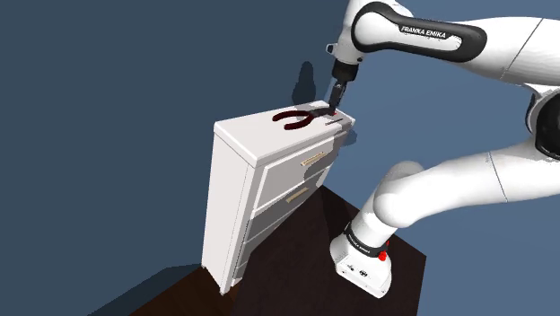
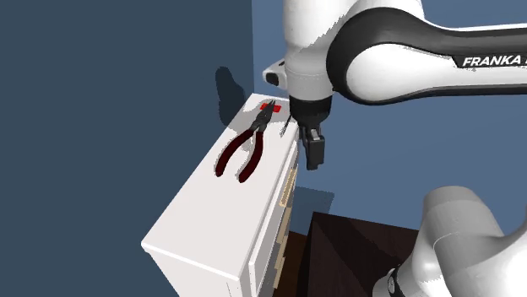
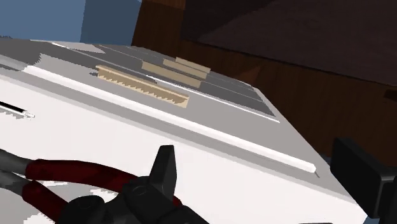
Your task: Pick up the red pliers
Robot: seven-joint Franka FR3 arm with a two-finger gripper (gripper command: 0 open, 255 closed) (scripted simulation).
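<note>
While the red pliers (image 1: 310, 114) (image 2: 256, 135) (image 3: 63, 173) lie flat on top of a white chest of drawers (image 1: 242, 148) (image 2: 203, 224) (image 3: 210, 149), their handles spread and their dark head turned toward the arm, the black gripper (image 1: 336, 97) (image 2: 312, 156) (image 3: 254, 153) hangs close over that head, near the top's front edge. In the wrist view the two fingers stand wide apart and clasp nothing. One fingertip (image 3: 165, 167) shows over the pliers' red handles, perhaps touching them, though the angle leaves that unclear. Tan drawer handles (image 3: 143, 86) (image 2: 290, 181) line the chest's front, above a dark wooden floor (image 1: 296, 260).
</note>
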